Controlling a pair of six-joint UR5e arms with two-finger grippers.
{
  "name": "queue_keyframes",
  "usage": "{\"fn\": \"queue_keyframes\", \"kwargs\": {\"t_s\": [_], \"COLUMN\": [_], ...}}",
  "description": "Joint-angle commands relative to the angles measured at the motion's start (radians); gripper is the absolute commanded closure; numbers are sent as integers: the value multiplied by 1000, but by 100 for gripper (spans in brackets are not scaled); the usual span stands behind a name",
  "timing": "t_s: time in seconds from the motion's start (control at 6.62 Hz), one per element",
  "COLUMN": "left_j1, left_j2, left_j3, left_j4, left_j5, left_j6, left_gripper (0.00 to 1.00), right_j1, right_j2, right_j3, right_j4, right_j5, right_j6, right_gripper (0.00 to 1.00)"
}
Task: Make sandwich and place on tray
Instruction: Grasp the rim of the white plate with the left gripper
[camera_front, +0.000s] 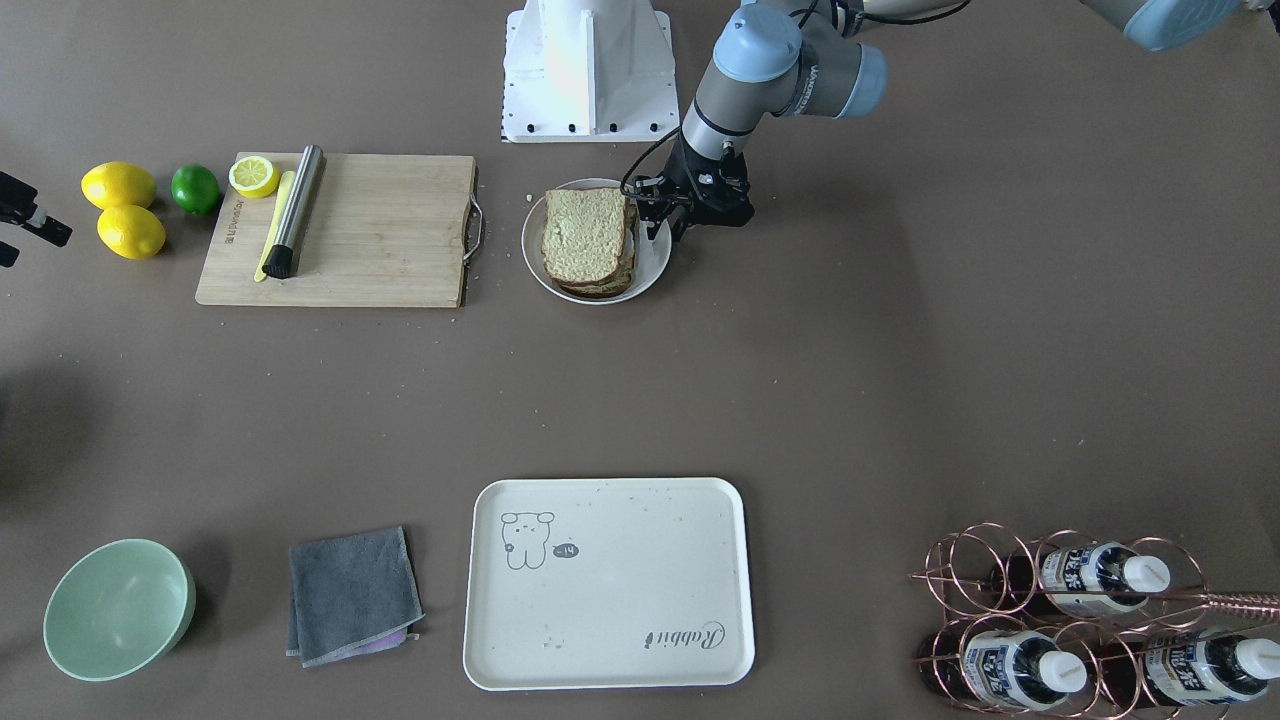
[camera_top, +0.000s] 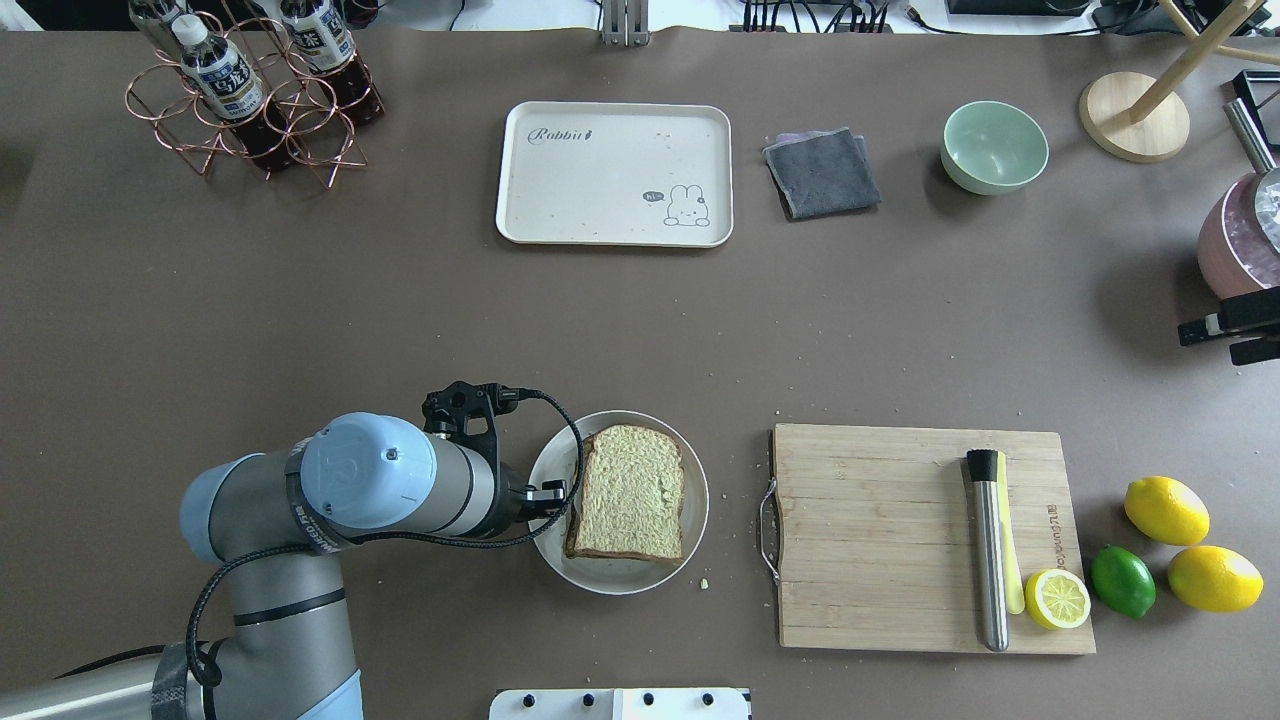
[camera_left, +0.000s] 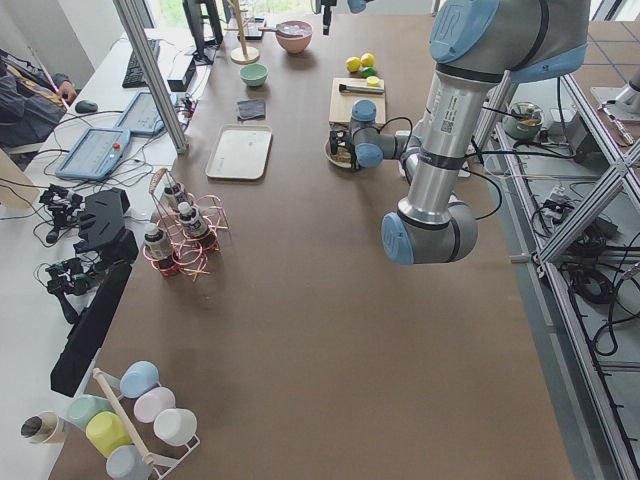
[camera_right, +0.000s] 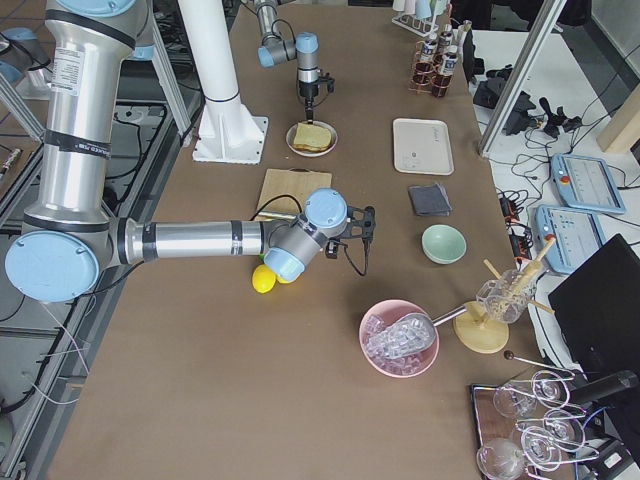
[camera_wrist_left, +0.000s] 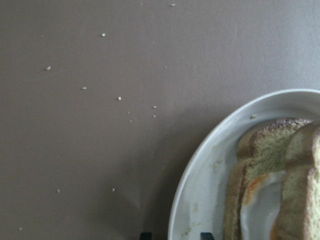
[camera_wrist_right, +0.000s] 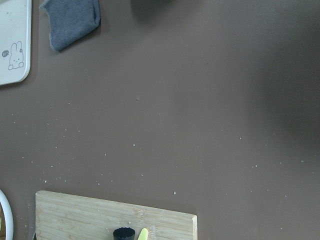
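The sandwich (camera_front: 587, 237) lies on a round white plate (camera_front: 655, 262) near the robot's base: two greenish-tan slices with brown crusts. In the left wrist view the white egg (camera_wrist_left: 260, 205) shows between the slices. My left gripper (camera_front: 662, 222) is low at the plate's edge beside the sandwich (camera_top: 630, 492), closing; in the left wrist view its fingertips (camera_wrist_left: 145, 235) straddle the plate rim (camera_wrist_left: 200, 165). The cream tray (camera_front: 640, 560) with the rabbit drawing lies bare at the far side (camera_top: 600, 190). My right gripper (camera_top: 1235, 338) hangs open and empty at the table's right side.
A wooden cutting board (camera_top: 880, 530) with a steel rod (camera_top: 988, 550) and half a lemon (camera_top: 1057, 598) lies right of the plate. Lemons (camera_top: 1166, 510) and a lime (camera_top: 1122, 581) lie beside it. A grey cloth (camera_top: 822, 172), green bowl (camera_top: 994, 147) and bottle rack (camera_top: 250, 100) flank the tray.
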Motion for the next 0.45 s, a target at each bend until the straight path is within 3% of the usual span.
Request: {"fn": "queue_keyframes", "kwargs": {"t_s": [0.0, 0.3], "left_j1": [2, -10], "left_j2": [0, 0], "left_j3": [-3, -4], "left_j4": [-3, -52], "left_j5": [-1, -2], "left_j6": [-24, -93], "left_gripper": [100, 100], "right_j1": [-2, -2], "right_j2": [0, 0], "right_j3": [-2, -1], "right_j4": [0, 0], "right_j5": [2, 3], "right_j6": [0, 0], "right_gripper": [0, 0]}}
